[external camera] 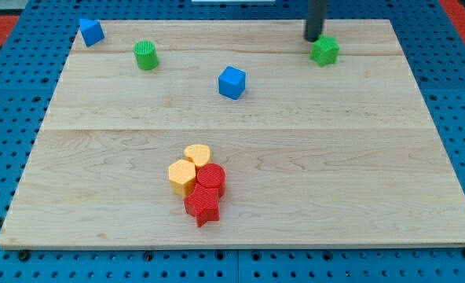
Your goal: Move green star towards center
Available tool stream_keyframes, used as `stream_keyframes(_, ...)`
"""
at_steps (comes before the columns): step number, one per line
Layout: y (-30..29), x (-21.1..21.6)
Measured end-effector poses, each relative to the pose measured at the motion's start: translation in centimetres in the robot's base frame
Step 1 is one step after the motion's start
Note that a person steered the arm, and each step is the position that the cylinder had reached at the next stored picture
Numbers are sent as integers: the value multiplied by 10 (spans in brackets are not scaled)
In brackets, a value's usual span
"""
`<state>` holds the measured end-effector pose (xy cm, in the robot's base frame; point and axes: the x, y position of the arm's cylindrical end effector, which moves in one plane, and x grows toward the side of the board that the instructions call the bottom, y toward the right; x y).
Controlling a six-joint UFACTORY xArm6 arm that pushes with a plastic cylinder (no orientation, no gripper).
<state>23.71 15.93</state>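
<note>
The green star (324, 51) lies near the view's top right of the wooden board (358, 157). My tip (314, 38) stands just above and slightly left of the star, touching or nearly touching its upper left edge. The dark rod rises from there out of the view's top.
A green cylinder (146, 56) and a blue block (91, 32) lie at the top left. A blue cube (232, 82) sits above the middle. Near the bottom centre, a yellow heart-like block (197, 154), a yellow hexagon (182, 178), a red cylinder (211, 178) and a red star (203, 206) cluster together.
</note>
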Motion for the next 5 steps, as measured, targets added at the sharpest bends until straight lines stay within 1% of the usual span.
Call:
stream_keyframes(1,8,30)
stream_keyframes(2,-7,63)
stream_keyframes(3,-6,87)
stream_keyframes(4,32,83)
stream_keyframes(5,12,114)
